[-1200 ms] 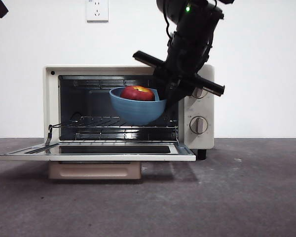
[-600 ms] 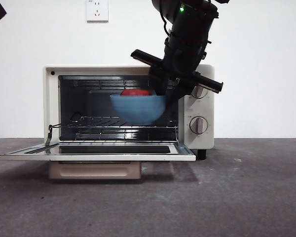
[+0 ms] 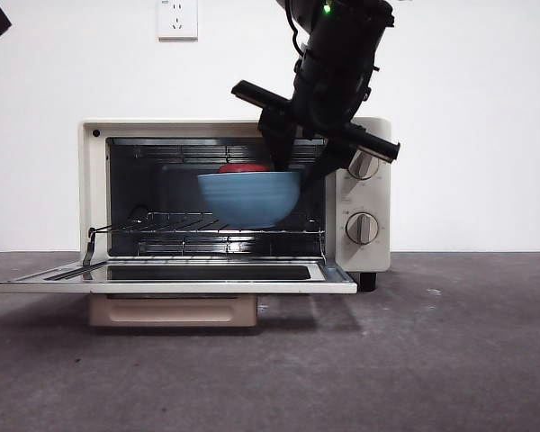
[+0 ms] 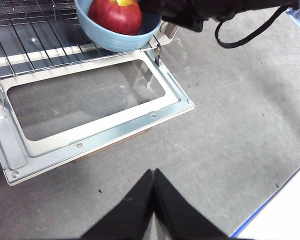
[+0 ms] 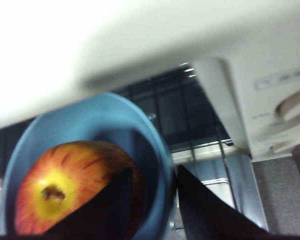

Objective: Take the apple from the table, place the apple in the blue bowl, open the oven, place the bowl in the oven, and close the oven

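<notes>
One right hand (image 3: 292,171) has levelled the blue bowl (image 3: 248,198).

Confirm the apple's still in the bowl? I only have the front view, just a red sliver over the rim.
Observer: Yes. The left wrist view shows the whole apple sitting inside the blue bowl.
Operator: How is the bowl held?
Observer: It no longer is. The right gripper is open around its rim, one jaw inside beside the apple, one outside.
Operator: Left arm in the way?
Observer: No. The left gripper is shut and empty over the table, outside the oven door.
</notes>
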Controlling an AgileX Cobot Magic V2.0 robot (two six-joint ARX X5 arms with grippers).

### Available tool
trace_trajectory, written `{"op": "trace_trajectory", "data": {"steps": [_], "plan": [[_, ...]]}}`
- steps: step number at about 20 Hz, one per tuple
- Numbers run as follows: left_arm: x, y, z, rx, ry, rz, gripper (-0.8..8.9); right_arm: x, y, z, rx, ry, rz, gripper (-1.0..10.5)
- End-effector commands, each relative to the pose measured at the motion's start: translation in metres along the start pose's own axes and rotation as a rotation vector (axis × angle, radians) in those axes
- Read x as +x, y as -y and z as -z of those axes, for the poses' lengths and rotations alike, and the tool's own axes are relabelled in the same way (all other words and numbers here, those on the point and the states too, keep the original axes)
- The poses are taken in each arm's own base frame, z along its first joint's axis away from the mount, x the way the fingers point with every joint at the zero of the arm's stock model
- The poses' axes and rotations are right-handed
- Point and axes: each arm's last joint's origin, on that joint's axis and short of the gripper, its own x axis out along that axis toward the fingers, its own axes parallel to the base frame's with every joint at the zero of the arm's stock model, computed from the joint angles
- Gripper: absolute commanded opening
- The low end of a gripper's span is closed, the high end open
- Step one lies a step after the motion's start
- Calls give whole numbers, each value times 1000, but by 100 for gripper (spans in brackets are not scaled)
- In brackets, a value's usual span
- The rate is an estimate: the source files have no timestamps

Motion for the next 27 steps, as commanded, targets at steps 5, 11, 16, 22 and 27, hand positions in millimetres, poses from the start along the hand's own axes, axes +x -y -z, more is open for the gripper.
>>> {"op": "trace_trajectory", "data": {"steps": [5, 11, 16, 22, 27], "plan": [[0, 0, -2, 26, 6, 1, 7, -19, -10, -6, -52, 20, -28, 144], [1, 0, -2, 30, 7, -4, 7, -41, -9, -14, -150, 37, -14, 145], [5, -12, -4, -4, 26, -143, 6, -101, -11, -29, -401, 103, -61, 145], [31, -55, 6, -173, 44, -241, 6, -179, 7, -27, -669, 50, -61, 145], [58, -100, 4, -284, 74, -244, 6, -221, 23, -15, -723, 19, -98, 145]]}}
